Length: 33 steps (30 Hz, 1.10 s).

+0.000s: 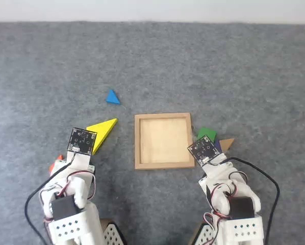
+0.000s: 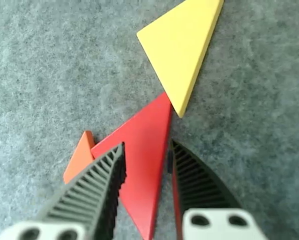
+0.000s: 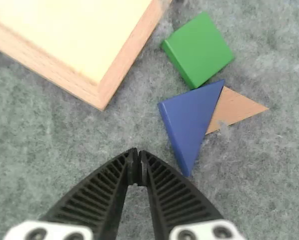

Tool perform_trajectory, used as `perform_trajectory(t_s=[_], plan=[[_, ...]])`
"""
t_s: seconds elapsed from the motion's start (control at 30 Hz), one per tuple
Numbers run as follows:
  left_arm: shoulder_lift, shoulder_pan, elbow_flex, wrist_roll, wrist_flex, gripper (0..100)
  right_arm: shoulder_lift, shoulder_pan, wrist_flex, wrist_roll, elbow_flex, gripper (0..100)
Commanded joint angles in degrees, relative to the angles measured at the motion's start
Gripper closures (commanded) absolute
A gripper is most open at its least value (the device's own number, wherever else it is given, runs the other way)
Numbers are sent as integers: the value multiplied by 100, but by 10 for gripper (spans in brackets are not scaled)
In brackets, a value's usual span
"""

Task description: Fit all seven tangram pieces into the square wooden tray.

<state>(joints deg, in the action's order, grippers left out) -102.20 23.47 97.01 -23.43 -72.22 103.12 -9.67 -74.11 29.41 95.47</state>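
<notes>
The left pincer [image 2: 147, 145] stands open, its jaws on either side of the red triangle [image 2: 142, 175]. That piece lies flat on the grey carpet [image 2: 49, 60], with the yellow triangle [image 2: 182, 47] touching one corner and an orange piece [image 2: 79, 157] tucked against one edge. For a good grip, the jaws should probably sink low, close squarely across the red triangle's thin sides and lift straight up, so neither neighbour is dragged. The right pincer [image 3: 138, 152] is closed on nothing, near the dark blue triangle [image 3: 189, 120], the green square [image 3: 197, 47] and a corner of the tray [image 3: 114, 75]. All seven pieces lie outside the tray, the small blue triangle [image 1: 112, 97] well apart from it. In the high view the left arm [image 1: 81, 148] covers the red triangle. The tan piece [image 3: 237, 107] is partly hidden behind the dark blue one, so its shape is unclear.
</notes>
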Motion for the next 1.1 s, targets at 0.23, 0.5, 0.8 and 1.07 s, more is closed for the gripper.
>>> perform_trajectory(t_s=[0.23,0.5,0.8,1.07], plan=[[-35,97,-57,-88,615,870,66,-22,57,53,97,987],[0,1169,-857,-659,1108,874,66,-22,57,53,97,987],[2347,897,-3398,-9,554,870,66,-22,57,53,97,987],[5996,844,-4426,-905,633,722,57,-48,57,26,97,987]])
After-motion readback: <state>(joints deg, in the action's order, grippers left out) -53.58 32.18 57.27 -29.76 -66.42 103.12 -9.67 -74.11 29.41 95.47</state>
